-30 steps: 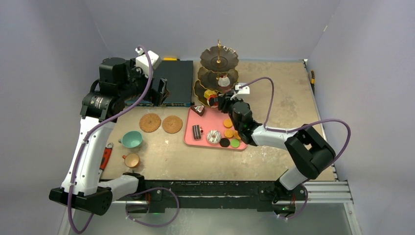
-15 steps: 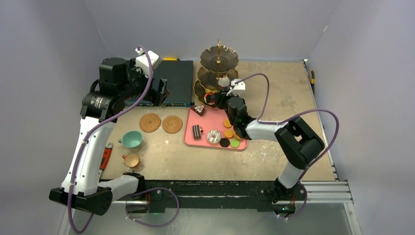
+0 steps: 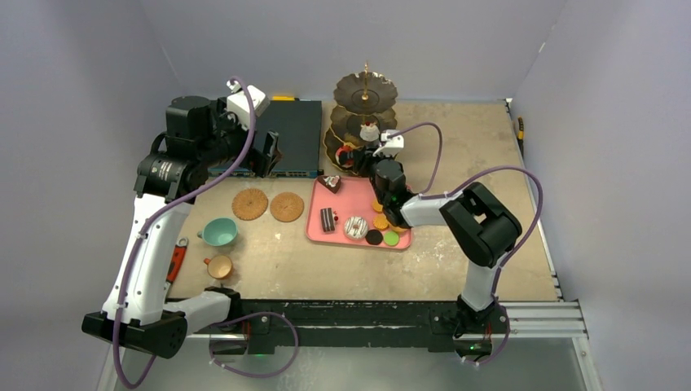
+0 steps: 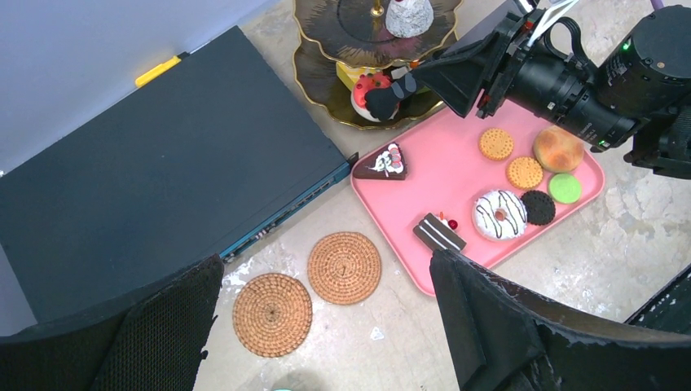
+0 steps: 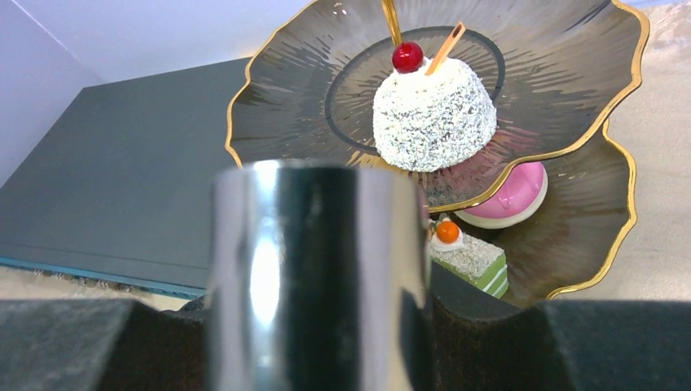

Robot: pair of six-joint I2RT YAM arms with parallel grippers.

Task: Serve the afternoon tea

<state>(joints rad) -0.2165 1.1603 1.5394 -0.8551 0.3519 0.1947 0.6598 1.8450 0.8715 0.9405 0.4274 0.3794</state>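
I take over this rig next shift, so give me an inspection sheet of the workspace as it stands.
Surface: brown tabletop, worn, pale patches.
Job's things: dark scalloped three-tier stand with gold rod carries toy cakes; more lie on the pink rectangular tray; teal cup and smaller tan cup sit off the two brown woven coasters.
Clutter: flat dark box at the back; red object by the left arm.
Grippers: left gripper open, empty; right gripper shut on black-tipped tongs pinching a red-and-white toy cake at the lowest tier.
Cables: purple cables loop off both arms; no snag seen.
Surroundings: grey walls; yellow-and-black tool at the table's right edge, another yellow object behind the dark box.
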